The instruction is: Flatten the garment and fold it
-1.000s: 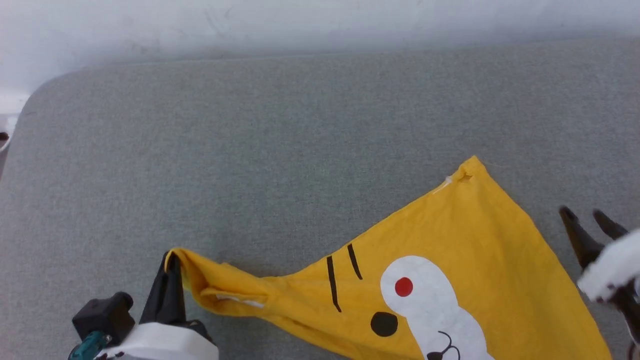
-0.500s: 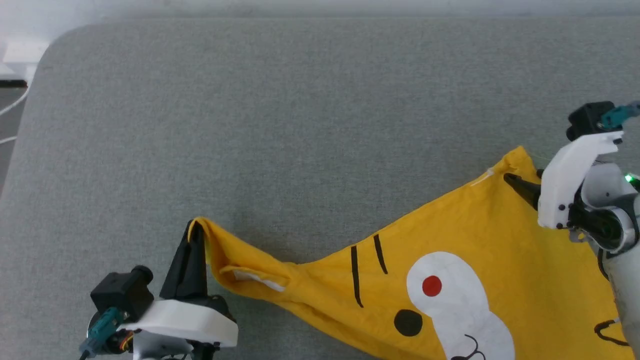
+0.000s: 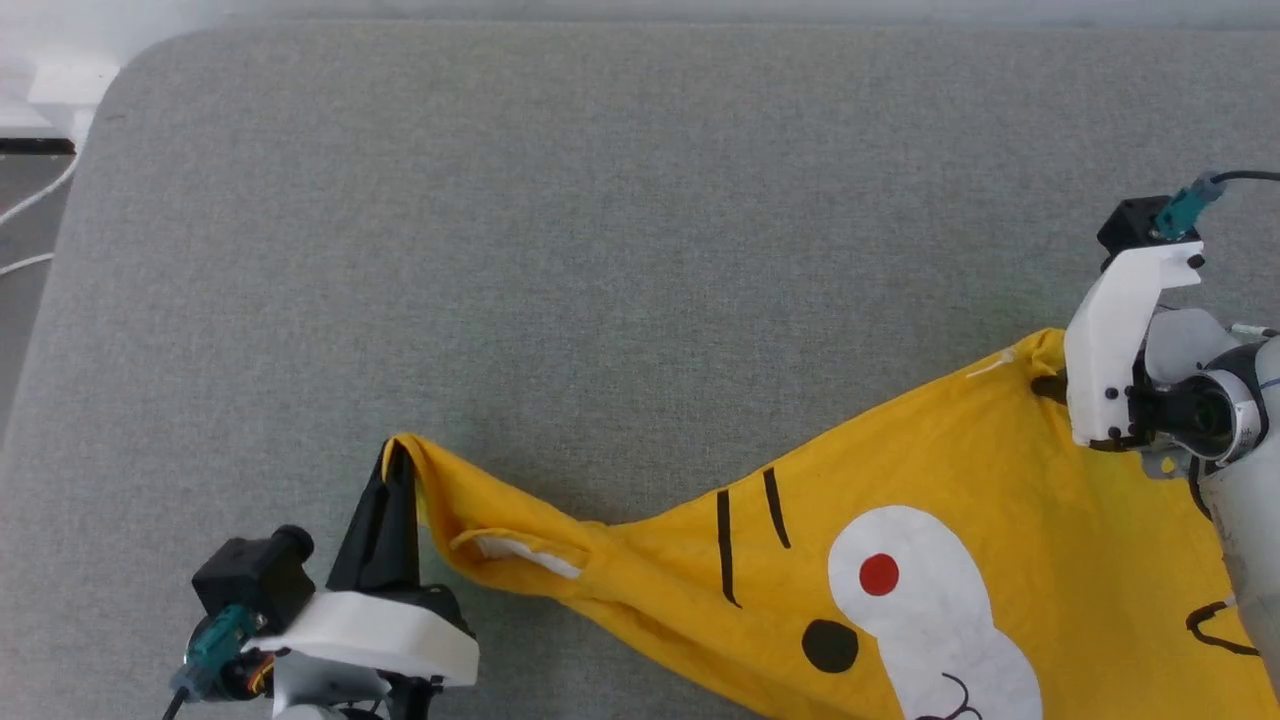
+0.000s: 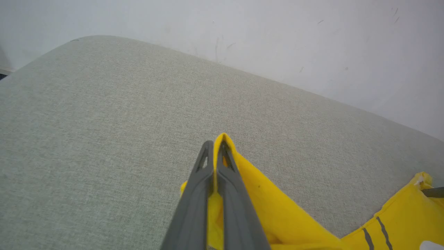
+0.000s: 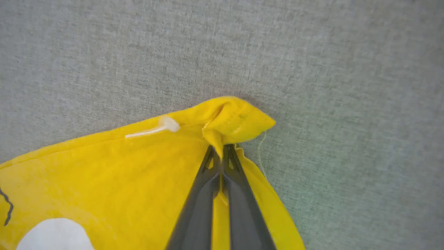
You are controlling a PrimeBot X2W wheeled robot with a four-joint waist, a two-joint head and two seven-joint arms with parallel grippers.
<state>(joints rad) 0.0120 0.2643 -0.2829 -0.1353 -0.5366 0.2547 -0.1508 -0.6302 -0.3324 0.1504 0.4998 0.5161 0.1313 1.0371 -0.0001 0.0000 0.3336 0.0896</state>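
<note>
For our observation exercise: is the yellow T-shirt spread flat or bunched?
Partly bunched. The garment narrows into a rolled, creased strip toward the left gripper, and its corner in the right gripper is puckered.

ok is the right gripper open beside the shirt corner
No, the right wrist view shows the right gripper pinched shut on a corner of the garment.

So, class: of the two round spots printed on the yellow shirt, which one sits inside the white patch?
The red dot; the black spot lies on the garment in plain yellow, beside the white patch.
</note>
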